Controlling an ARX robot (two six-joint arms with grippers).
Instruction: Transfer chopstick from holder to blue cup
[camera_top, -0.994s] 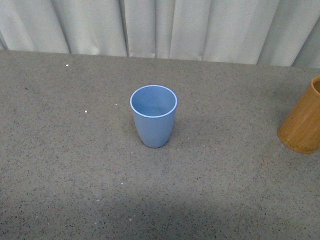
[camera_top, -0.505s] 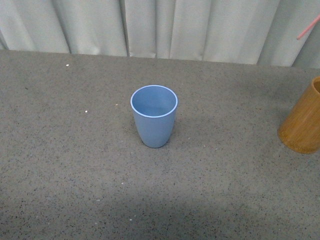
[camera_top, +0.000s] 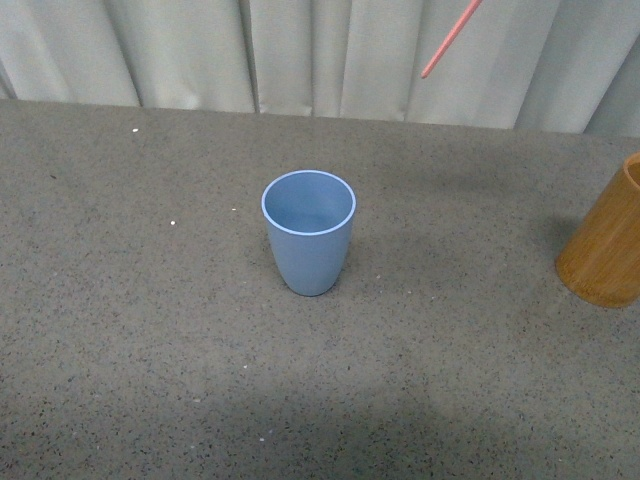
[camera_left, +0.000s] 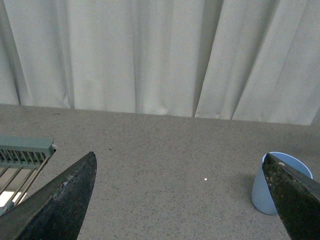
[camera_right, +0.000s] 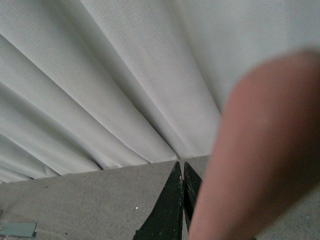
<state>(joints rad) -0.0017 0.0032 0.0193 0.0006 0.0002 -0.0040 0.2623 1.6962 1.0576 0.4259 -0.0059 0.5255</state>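
Note:
The blue cup (camera_top: 308, 231) stands upright and empty in the middle of the grey table; it also shows in the left wrist view (camera_left: 264, 192), beside one finger. A pinkish-red chopstick (camera_top: 450, 40) hangs slanted in the air above and to the right of the cup, its top cut off by the frame. In the right wrist view it is a large blurred pink shape (camera_right: 260, 155) close to the lens. My right gripper (camera_right: 181, 170) is shut on it. The orange-brown holder (camera_top: 607, 240) stands at the right edge. My left gripper (camera_left: 180, 200) is open and empty, left of the cup.
White curtains (camera_top: 320, 55) hang along the table's far edge. A pale green rack (camera_left: 25, 150) shows in the left wrist view.
The chopstick has come into the front view from the upper right and moved left, nearer to above the cup. The cup and holder have not moved.

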